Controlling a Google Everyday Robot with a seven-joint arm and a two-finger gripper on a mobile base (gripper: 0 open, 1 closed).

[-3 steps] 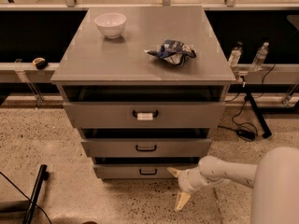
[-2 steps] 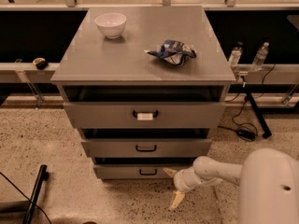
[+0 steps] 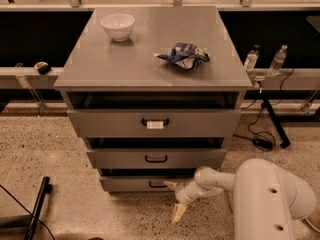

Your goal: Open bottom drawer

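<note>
The bottom drawer [image 3: 130, 184] is the narrowest, shortest gray front of the cabinet, low near the floor, with a small black loop handle [image 3: 157, 184]. My gripper [image 3: 174, 199] is just right of that handle, in front of the drawer's right half. It is open: the upper finger [image 3: 170, 185] reaches the handle's right end and the lower finger [image 3: 177, 213] points down at the floor. My white arm [image 3: 265, 199] comes in from the lower right. Whether the finger touches the handle is unclear.
The middle drawer [image 3: 156, 158] and the top drawer [image 3: 154, 123] with a white tag sit above. A white bowl [image 3: 117, 26] and a blue chip bag [image 3: 183, 55] lie on the cabinet top. Two bottles [image 3: 251, 59] stand at right. A black stand [image 3: 38, 204] is on the floor at left.
My gripper has moved left along the bottom drawer front, and its upper finger now reaches the handle's right end.
</note>
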